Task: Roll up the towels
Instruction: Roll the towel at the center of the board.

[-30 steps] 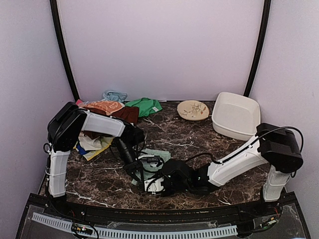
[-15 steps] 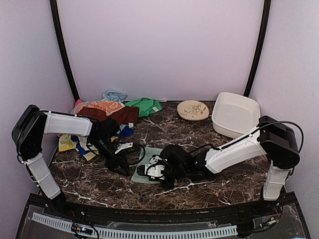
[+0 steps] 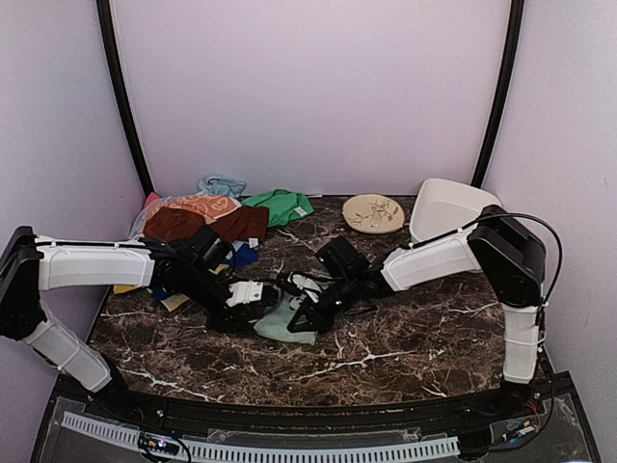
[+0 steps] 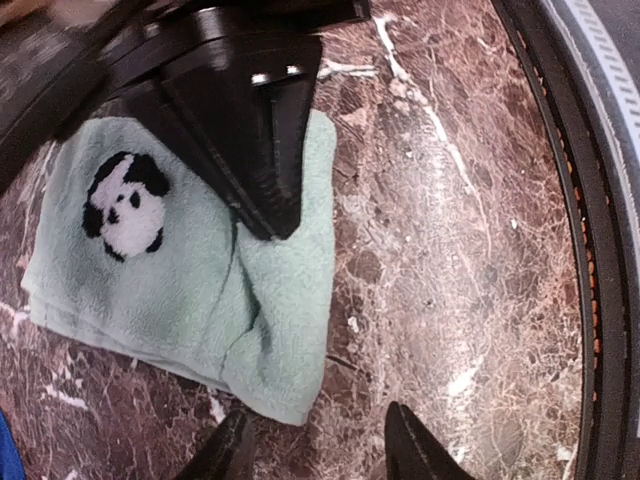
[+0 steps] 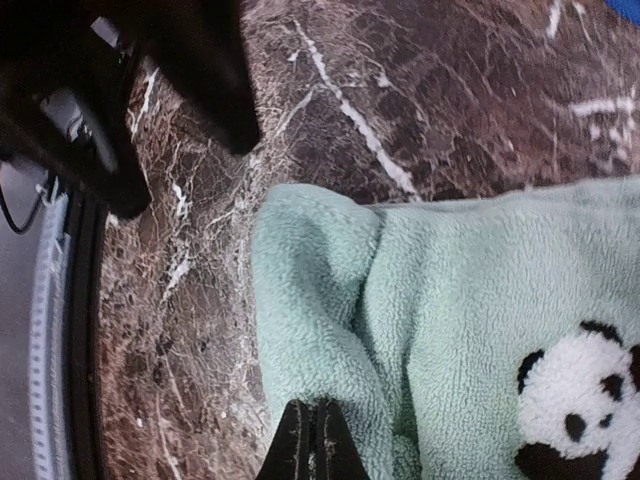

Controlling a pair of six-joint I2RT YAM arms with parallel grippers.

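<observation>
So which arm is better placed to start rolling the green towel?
Right, probably. The right fingers are shut on a fold of the green towel; the left fingers stand open over the table beside it, holding nothing.

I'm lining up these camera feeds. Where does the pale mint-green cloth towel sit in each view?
Top external: the pale mint-green cloth towel lies left of centre on the dark marble table.
Left wrist: it fills the left half.
Right wrist: it fills the lower right.
Shared landmark: its black-and-white panda patch, seen in both wrist views.
</observation>
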